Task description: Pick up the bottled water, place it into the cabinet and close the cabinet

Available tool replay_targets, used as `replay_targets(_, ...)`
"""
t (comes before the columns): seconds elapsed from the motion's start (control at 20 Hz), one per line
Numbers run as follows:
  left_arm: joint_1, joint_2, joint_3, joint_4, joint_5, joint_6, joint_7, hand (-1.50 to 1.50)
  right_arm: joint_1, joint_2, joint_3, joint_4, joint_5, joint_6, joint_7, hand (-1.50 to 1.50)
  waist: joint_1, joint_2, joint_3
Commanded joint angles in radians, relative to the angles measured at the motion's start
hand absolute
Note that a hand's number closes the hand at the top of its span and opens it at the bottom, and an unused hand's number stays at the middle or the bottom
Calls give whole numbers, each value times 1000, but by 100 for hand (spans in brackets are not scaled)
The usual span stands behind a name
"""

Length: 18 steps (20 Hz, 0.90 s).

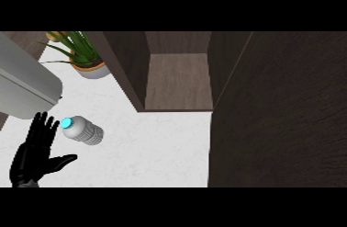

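The water bottle [83, 129], clear ribbed plastic with a blue cap, stands upright on the white counter [156, 148], cap on top. My left hand [35, 155] is at the lower left, open, fingers straight and pointing up, its fingertips just left of the bottle's cap. The dark wood cabinet [177, 79] stands open at the top middle, its shelf bare. Its door [278, 111] is swung out and fills the right side of the view. My right hand does not show.
A potted green plant [85, 56] stands at the back left beside the cabinet's left wall. A large grey appliance [24, 83] juts in over the counter at the far left, just above my left hand.
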Motion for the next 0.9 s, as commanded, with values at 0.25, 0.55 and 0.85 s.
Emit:
replay_targets(0.25,-170,52,29,399,-1,-91,-153,-150,49,-36,-35,-43,-55,33,-5,-150,-3,0,0)
replay_targets(0.55,-228,46,3,594,-69,-102,-329,-150,74,-43,-49,3,-42,68,-67,-150,-8,1,-1)
replay_targets(0.85,-313,74,17,753,-75,-131,-393,-150,34,11,30,-15,8,13,-33,-150,-11,4,-2)
